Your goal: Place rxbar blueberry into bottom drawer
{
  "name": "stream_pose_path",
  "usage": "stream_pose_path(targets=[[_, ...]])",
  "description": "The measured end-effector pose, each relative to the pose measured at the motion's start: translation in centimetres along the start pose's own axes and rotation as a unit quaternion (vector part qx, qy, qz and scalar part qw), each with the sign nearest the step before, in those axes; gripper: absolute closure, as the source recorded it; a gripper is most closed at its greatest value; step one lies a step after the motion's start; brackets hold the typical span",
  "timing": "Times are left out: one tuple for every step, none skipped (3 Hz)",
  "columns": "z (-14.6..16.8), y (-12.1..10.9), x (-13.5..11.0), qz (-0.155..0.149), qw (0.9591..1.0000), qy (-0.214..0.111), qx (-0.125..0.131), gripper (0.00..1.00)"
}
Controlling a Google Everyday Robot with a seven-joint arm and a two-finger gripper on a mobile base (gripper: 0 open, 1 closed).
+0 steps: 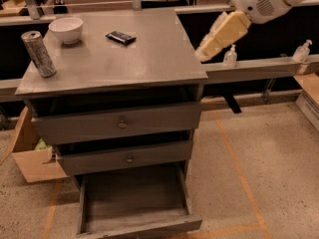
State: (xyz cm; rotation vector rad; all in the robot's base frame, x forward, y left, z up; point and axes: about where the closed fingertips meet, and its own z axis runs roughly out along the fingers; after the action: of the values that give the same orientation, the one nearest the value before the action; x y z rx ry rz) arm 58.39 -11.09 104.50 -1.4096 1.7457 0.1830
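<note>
Bottom drawer (134, 200) open, empty; rxbar blueberry (120, 37) atop cabinet (149, 61); gripper (201, 53) beside, jaws open

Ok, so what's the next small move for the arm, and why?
Probably carry the gripper across to just above the rxbar blueberry. The bar lies untouched on the cabinet top, the gripper hangs beyond the top's edge, and the bottom drawer is already open.

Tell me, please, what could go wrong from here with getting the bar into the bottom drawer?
1. The rxbar blueberry lies flat on the cabinet top, so the hand, off the right edge, may push rather than lift it.
2. Overreach could hit the white bowl left of it.
3. The open bottom drawer sits far below; a high release could miss it.
</note>
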Motion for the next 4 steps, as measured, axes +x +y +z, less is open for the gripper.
stream_pose_path(targets=[[4.4, -1.6, -4.8, 0.014, 0.9976, -0.067, 0.008, 0.0], [12.5, -2.1, -7.8, 0.051, 0.9926, -0.108, -0.019, 0.0], [17.0, -2.6, -8.7, 0.075, 0.9884, -0.126, -0.039, 0.0], [17.6, -2.6, -8.7, 0.076, 0.9881, -0.127, -0.043, 0.0]])
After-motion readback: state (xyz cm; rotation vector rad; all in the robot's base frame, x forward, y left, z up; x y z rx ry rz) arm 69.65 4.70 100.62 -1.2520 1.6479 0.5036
